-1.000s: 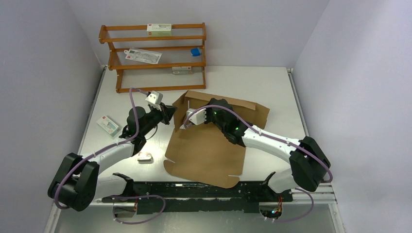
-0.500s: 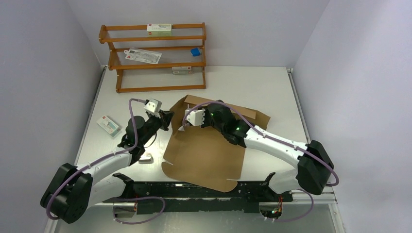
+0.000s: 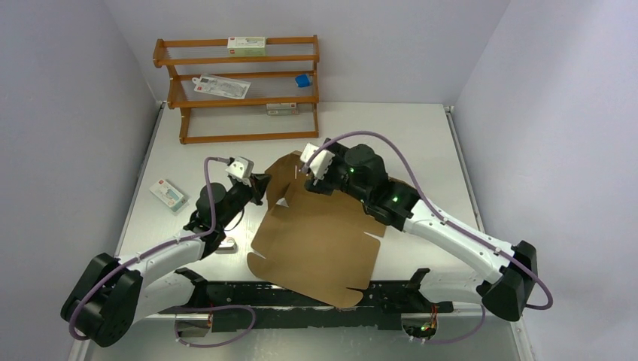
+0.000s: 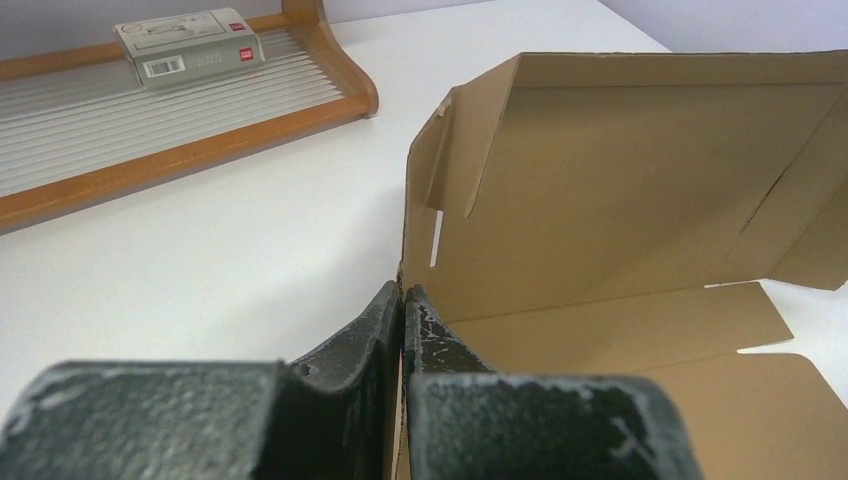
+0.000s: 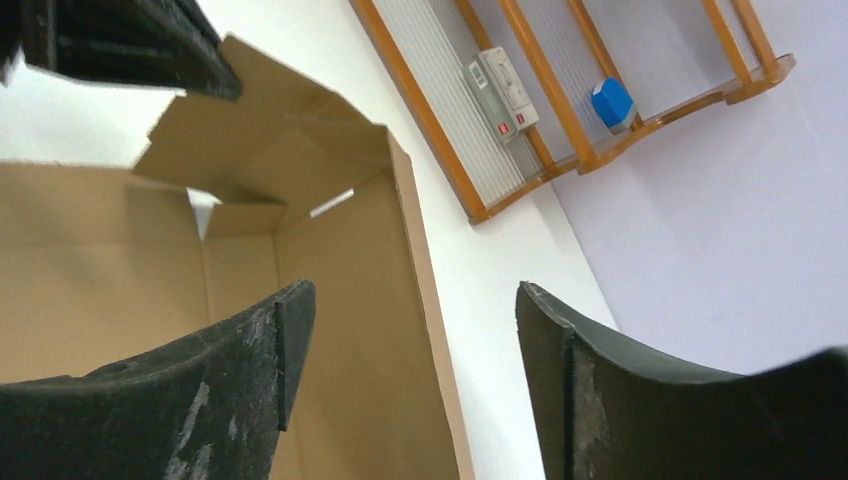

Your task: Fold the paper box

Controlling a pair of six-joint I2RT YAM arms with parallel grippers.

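Left gripper (image 4: 402,305) is clamped on paper box (image 3: 320,241) left wall, centre frame; right gripper (image 5: 412,300) jaws stand apart by rear wall.

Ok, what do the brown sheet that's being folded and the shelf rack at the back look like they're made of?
The paper box looks like cardboard, likely corrugated: plain matte brown, with die-cut slits and creased flaps that stand stiffly. The rack is probably wood: orange-brown rails with a slight sheen. Its shelves look like pale ribbed slats of unclear material.
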